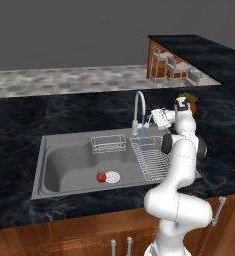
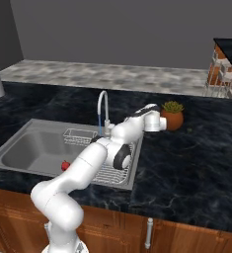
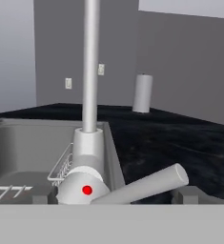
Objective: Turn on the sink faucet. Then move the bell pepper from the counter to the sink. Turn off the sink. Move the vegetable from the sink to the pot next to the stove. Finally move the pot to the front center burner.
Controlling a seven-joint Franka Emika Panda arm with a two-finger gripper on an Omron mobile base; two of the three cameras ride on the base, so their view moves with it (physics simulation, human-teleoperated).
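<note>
So water's running from the faucet (image 1: 139,107) and the bell pepper (image 1: 101,176) already sits in the sink (image 1: 64,165) by the drain, tool (image 1: 154,119) spread wide with nothing in it at the faucet lever (image 3: 142,186), so I'd guess shutoff's next, pot stuff untouched.

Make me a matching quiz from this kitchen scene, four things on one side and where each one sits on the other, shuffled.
Things:
1. bell pepper
2. potted plant
3. wire rack
4. gripper

Places:
A. on the counter, on the far side of the arm from the sink
B. beside the faucet, above the sink's back edge
C. on the sink floor next to the drain
D. in the right part of the sink, under the blue water stream

Pairs: 1-C, 2-A, 3-D, 4-B
</note>
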